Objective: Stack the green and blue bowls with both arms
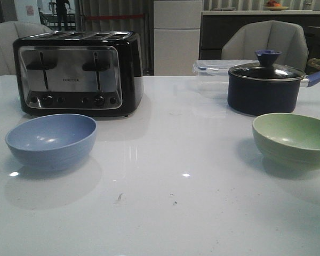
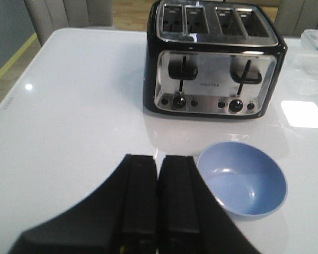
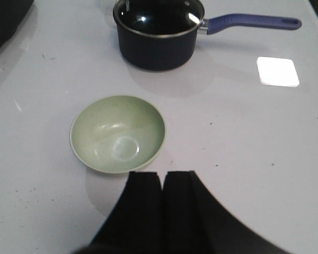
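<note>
The blue bowl (image 1: 51,140) at lower left and the green bowl (image 1: 293,138) at lower right sit well apart on the worktop (image 1: 170,197), so each clenched claw, left (image 2: 159,198) and right (image 3: 162,203), should spread wide before gripping a rim.

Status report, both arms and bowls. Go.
Left gripper shut, right gripper shut, both empty. Pale blue bowl and pale green bowl apart, unstacked. Nothing between them.
</note>
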You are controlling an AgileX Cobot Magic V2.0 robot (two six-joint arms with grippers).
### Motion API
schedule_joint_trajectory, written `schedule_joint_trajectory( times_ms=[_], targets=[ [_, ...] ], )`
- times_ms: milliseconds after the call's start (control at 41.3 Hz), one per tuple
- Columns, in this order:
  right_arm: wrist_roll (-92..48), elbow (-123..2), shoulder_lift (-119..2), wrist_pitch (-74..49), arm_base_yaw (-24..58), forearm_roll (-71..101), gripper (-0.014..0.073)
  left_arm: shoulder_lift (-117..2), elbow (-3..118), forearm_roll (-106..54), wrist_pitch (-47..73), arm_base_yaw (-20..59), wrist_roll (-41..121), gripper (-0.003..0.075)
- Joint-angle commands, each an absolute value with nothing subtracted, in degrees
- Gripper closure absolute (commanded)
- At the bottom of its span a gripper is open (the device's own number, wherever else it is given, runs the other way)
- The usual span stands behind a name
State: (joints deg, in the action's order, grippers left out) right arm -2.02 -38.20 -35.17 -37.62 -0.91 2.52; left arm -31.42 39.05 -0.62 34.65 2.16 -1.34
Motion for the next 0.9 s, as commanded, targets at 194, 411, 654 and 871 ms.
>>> schedule_joint_trajectory(
  times_ms=[194,411,654,871],
  targets=[
    [-2.08,-40.09,-45.27,-33.34,-1.32,1.75,0.0436,-36.49,40.71,0.0,31.55,2.52,-1.85,0.0571],
    [-2.08,-40.46,-54.14,-31.06,-1.32,1.75,0.0057,-38.76,40.71,0.0,31.44,2.52,-1.85,0.0281],
    [-1.83,-44.84,-66.53,-29.3,-4.0,4.4,0.0034,-40.07,40.71,0.0,31.44,2.52,-1.85,0.0264],
    [-1.83,-52.98,-79.69,-30.65,-5.14,9.14,0.0034,-40.07,40.71,0.0,31.44,2.52,-1.85,0.0264]
  ],
)
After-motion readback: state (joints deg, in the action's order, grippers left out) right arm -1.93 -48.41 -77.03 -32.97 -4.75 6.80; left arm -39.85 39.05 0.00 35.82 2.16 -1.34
